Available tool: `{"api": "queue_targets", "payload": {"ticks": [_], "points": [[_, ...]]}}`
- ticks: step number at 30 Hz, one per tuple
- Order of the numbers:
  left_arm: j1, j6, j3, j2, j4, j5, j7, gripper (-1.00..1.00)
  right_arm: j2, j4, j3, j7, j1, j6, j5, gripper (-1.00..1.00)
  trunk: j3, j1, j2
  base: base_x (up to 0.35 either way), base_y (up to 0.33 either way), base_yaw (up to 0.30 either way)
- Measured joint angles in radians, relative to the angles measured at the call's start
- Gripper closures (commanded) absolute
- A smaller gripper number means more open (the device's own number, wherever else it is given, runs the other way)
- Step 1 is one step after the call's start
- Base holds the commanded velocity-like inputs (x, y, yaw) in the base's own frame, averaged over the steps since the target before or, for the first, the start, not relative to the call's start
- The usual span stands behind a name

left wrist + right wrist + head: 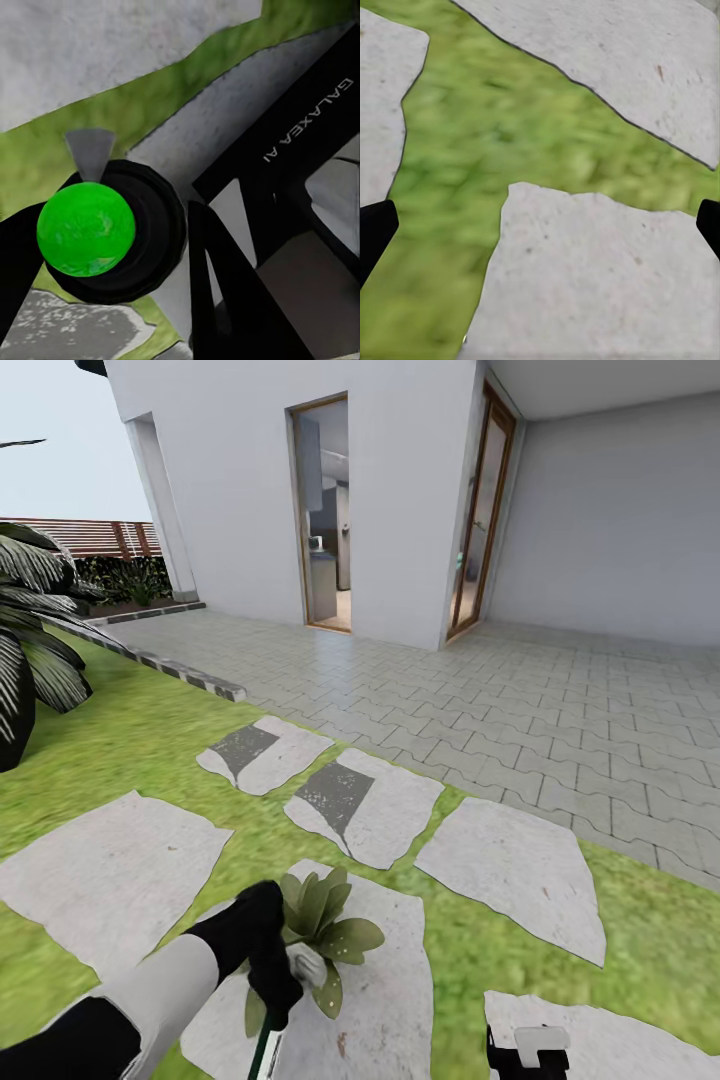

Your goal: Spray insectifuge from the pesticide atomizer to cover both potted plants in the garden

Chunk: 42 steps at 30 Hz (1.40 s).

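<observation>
One potted plant, a low rosette of broad green leaves, stands on a grey stepping stone just in front of me. My left gripper is shut on the pesticide atomizer. The whitish trigger head sits right against the plant's near leaves, and the dark green body hangs below my hand. In the left wrist view the atomizer shows end-on as a bright green disc in a black ring between my fingers. My right gripper is open over lawn and stone, its fingertips wide apart. Insectifuge shows as pale specks on the plant's leaves.
Several grey stepping stones lie in the green lawn. A paved terrace leads to the white house with an open doorway. A big dark palm stands at the left, with a brown fence behind it.
</observation>
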Motion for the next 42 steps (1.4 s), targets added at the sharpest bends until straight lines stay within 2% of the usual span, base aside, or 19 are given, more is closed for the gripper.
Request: {"api": "queue_targets", "payload": {"ticks": [4,11,17,23,27,32,34,37,38,39,40,42], "points": [[0.01,-0.004,-0.005,0.006,0.002,-0.002,0.006,1.0,0.0,0.0,0.001,0.0,0.0,0.0,0.0,-1.0,0.0,0.0,0.0,0.0,0.0,0.0],[0.048,-0.002,-0.004,0.011,0.012,-0.003,0.085,1.0,0.0,0.0,0.001,0.0,0.0,0.0,0.0,-1.0,0.0,0.0,0.0,-0.049,0.049,0.0],[0.049,-0.001,0.01,0.008,0.003,0.002,0.088,1.0,0.0,0.0,0.001,0.0,0.0,0.0,0.0,-1.0,0.0,0.0,0.0,-0.014,0.014,0.0],[0.049,-0.003,0.013,0.07,0.01,0.004,0.087,1.0,0.0,0.0,0.001,0.0,0.0,0.0,0.0,-1.0,0.0,0.0,0.0,0.0,0.0,0.0],[0.049,-0.001,0.013,0.057,0.002,0.008,0.087,1.0,0.0,0.0,0.001,0.0,0.0,0.0,0.0,-1.0,0.0,0.0,0.0,0.0,0.0,0.0],[0.043,0.001,0.009,0.003,-0.008,0.01,0.088,1.0,0.0,0.0,0.001,0.0,0.0,0.0,0.0,-1.0,0.0,0.0,0.0,0.0,0.0,0.0],[0.04,-0.001,0.008,-0.001,-0.008,0.006,0.088,1.0,0.0,0.0,0.001,0.0,0.0,0.0,0.0,-1.0,0.0,0.0,0.0,0.0,0.0,0.0],[0.039,-0.002,0.01,0.009,-0.007,0.004,0.088,1.0,0.0,0.0,0.001,0.0,0.0,0.0,0.0,-1.0,0.0,0.0,0.0,0.0,0.0,0.0],[0.039,-0.003,0.009,0.022,-0.006,0.001,0.088,1.0,0.0,0.0,0.001,0.0,0.0,0.0,0.0,-1.0,0.0,0.0,0.0,0.0,0.0,0.0],[0.039,-0.005,0.011,0.046,-0.006,-0.004,0.088,1.0,0.0,0.0,0.001,0.0,0.0,0.0,0.0,-1.0,0.0,0.0,0.0,0.0,0.0,0.0],[0.039,-0.004,0.019,0.06,-0.006,0.001,0.088,1.0,0.0,0.0,0.001,0.0,0.0,0.0,0.0,-1.0,0.0,0.0,0.0,0.0,0.0,0.0],[0.039,-0.004,0.061,0.08,-0.006,0.004,0.087,1.0,0.0,0.0,0.001,0.0,0.0,0.0,0.0,-1.0,0.0,0.0,0.0,0.0,0.0,0.0]]}}
